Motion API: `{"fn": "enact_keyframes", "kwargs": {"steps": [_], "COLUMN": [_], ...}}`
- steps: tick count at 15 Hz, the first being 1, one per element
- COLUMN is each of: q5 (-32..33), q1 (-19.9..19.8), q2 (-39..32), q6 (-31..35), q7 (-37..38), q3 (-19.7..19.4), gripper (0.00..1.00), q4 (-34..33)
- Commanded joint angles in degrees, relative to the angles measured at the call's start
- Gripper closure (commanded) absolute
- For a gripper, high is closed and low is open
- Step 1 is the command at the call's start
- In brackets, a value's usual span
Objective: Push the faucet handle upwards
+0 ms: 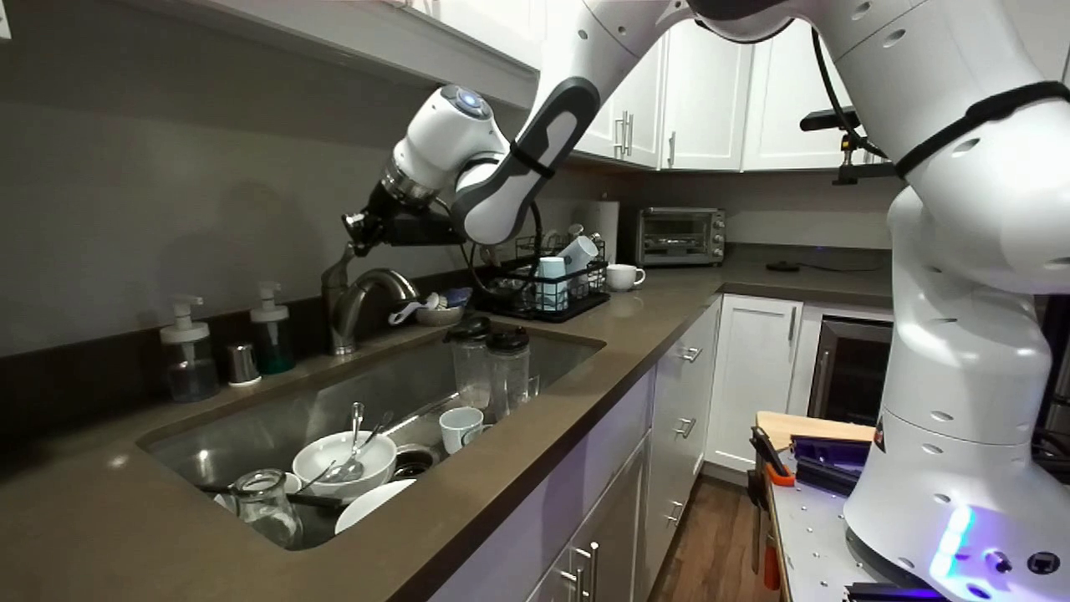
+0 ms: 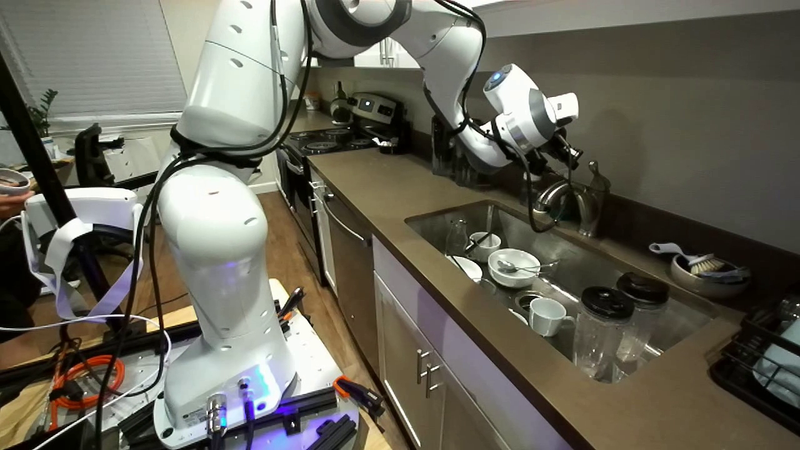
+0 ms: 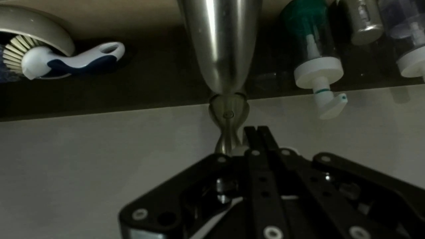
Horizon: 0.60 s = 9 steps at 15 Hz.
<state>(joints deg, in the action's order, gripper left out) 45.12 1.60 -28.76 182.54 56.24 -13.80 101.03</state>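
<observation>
The faucet handle is a thin silvery lever pointing up from the steel faucet body, in both exterior views (image 1: pixel 338 272) (image 2: pixel 594 170) and in the wrist view (image 3: pixel 228 136). The arched steel faucet spout (image 1: pixel 368 288) curves out over the sink and fills the top middle of the wrist view (image 3: pixel 222 43). My black gripper (image 1: pixel 358 237) is close to the handle's upper end. In the wrist view the fingertips (image 3: pixel 256 128) are together and empty, just right of the handle. The handle's tip is hidden behind the gripper there. I cannot tell whether they touch.
The sink (image 1: pixel 292 405) holds bowls, a mug and lidded bottles. Soap pumps (image 1: pixel 188 355) stand beside the faucet against the wall. A bowl with a brush (image 2: pixel 706 275) and a black dish rack (image 1: pixel 543 293) stand on the faucet's other side. Cabinets (image 1: pixel 619 100) hang above.
</observation>
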Motion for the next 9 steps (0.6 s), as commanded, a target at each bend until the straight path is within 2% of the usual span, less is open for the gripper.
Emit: {"fn": "enact_keyframes", "kwargs": {"steps": [1,6,9], "q5": [-0.4,-1.1,-0.5], "q1": [-0.8,-3.9,-3.7], "q2": [-2.9,-3.7,-5.0], "q6": [1.2,-0.5,-0.8], "q7": [-0.5,-2.1,-1.0], "q3": [0.0,4.4,3.8], "gripper": [0.96,0.96,0.96], "q4": [-4.2,-4.6,-6.3]}}
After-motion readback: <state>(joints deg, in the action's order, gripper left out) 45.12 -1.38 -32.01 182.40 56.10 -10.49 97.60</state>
